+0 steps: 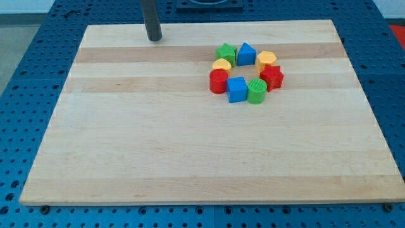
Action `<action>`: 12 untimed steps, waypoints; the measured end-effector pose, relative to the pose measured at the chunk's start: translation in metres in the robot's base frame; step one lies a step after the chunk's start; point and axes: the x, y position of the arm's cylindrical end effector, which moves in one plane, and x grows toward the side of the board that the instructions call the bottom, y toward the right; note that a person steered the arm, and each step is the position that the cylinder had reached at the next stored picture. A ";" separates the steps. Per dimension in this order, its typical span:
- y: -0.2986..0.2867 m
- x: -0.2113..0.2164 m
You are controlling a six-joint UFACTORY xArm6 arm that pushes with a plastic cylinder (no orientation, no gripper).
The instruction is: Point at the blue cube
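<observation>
Blue cube (236,89) sits at the bottom of a tight ring of blocks, squeezed between the red cylinder (218,82) and the green cylinder (256,92). My tip (154,38), a bare rod holding nothing, is far up-left of the blue cube, so it has not pointed yet.

Place: a robotics lab bench
Evidence: pale wooden tabletop (190,152) lying on a blue perforated mounting plate (38,25); small coloured test blocks (245,73) clustered on it
</observation>
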 end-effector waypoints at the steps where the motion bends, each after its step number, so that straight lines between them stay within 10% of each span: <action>1: 0.002 0.041; 2: 0.009 0.100; 12: 0.115 0.205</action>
